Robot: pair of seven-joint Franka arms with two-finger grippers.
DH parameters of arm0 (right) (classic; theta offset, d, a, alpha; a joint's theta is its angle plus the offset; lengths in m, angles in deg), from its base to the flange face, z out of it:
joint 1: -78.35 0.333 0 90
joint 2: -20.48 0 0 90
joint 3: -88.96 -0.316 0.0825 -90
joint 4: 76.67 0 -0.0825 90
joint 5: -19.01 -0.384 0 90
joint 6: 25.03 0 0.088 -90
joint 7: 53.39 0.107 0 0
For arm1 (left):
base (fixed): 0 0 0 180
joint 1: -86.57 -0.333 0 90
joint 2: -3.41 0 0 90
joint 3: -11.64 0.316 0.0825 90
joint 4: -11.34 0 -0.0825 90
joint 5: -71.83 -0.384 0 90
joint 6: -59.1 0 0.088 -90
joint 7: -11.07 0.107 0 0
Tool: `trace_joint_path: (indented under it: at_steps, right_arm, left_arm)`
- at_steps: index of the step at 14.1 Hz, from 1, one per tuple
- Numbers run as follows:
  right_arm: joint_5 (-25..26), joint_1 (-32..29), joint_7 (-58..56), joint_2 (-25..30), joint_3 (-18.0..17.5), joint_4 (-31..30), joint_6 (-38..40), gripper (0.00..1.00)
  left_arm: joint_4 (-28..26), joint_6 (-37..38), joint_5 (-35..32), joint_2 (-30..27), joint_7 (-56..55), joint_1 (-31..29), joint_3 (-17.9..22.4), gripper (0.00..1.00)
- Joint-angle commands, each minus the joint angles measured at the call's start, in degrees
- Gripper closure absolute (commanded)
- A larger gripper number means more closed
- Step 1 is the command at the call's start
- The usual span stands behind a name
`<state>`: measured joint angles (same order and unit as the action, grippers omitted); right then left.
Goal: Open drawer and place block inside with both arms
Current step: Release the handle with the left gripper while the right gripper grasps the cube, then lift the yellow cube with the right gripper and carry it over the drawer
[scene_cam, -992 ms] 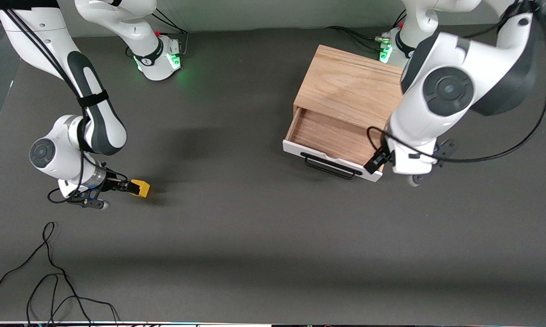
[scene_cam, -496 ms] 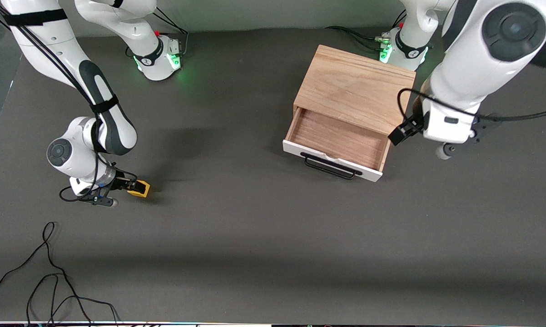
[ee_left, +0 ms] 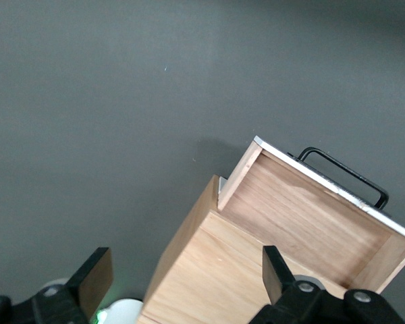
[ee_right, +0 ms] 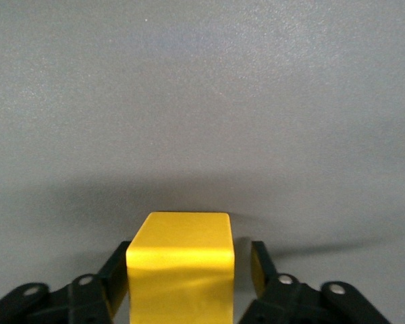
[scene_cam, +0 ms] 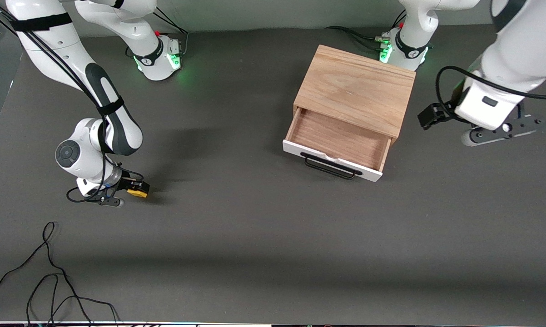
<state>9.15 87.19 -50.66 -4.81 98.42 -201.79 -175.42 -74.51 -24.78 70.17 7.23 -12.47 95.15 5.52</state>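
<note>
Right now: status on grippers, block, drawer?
Right gripper astride block, a gap showing at one finger. Left gripper open, over table by cabinet. Drawer open, nothing inside. Nothing between block and drawer.

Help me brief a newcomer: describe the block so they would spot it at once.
Start at the wooden cabinet with its drawer pulled out, then look toward the right arm's end of the table. The block sits there between the right gripper's jaws: a small cube, the only bright yellow thing.
</note>
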Motion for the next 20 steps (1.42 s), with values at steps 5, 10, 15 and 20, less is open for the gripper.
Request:
trace_joint_path:
  at_steps: [5,10,15,20]
  right_arm:
    - [-1.2,3.2,0.4,1.1,0.2,2.3,1.3,0.81]
    - [-0.3,3.3,-0.4,2.6,0.3,13.0,18.6,1.0]
    - [1.2,3.3,-1.2,4.2,0.6,22.8,30.8,1.0]
    - [1.2,3.4,-0.7,4.2,0.3,35.4,44.2,1.0]
  left_arm:
    - [-1.7,0.0,0.3,-0.5,5.5,-0.8,-0.5,0.01]
    - [-1.6,0.6,-0.2,-0.7,5.5,-1.1,-0.3,0.01]
    - [-1.3,-0.3,-0.4,-0.7,7.8,-2.5,0.0,0.01]
    - [-5.0,-3.8,-0.4,-3.7,8.5,-4.3,-0.3,0.01]
